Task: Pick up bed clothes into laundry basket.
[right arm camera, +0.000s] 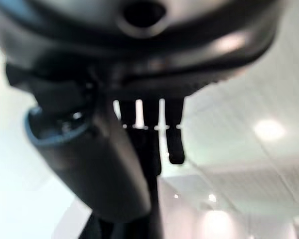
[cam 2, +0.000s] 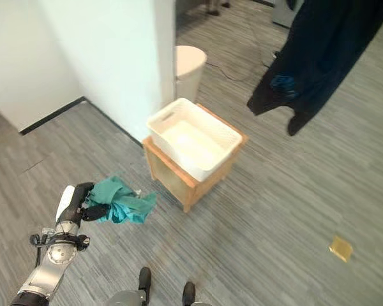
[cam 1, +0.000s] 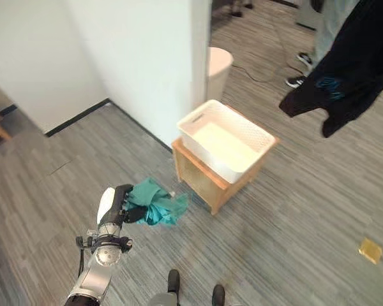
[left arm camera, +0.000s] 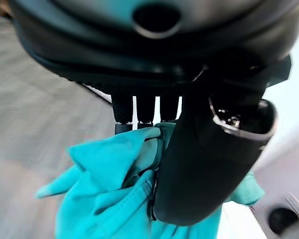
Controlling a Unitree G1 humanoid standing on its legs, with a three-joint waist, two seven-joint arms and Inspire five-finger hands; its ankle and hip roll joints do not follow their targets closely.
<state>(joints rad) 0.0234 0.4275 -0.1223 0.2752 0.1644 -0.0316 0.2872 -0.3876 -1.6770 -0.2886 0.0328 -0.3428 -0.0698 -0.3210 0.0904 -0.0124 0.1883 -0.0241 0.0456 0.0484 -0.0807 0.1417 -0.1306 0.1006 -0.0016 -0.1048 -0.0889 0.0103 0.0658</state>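
Note:
A teal cloth (cam 1: 158,204) hangs bunched from my left hand (cam 1: 117,205), low over the floor to the left of the stool. In the left wrist view the thumb (left arm camera: 204,169) and fingers are curled round the teal cloth (left arm camera: 109,194). The white laundry basket (cam 1: 195,118) stands empty on a low wooden stool (cam 1: 203,176). A dark garment (cam 1: 351,60) with a blue print hangs in the air at the upper right, above and to the right of the basket. My right hand (right arm camera: 107,174) is raised toward the ceiling, fingers curled, with dark cloth trailing from them.
A white wall corner (cam 1: 159,70) stands just behind the basket. A white round bin (cam 1: 219,67) sits beyond it. A person's shoes (cam 1: 301,70) are at the back right. A small yellow object (cam 1: 370,250) lies on the grey floor at the right.

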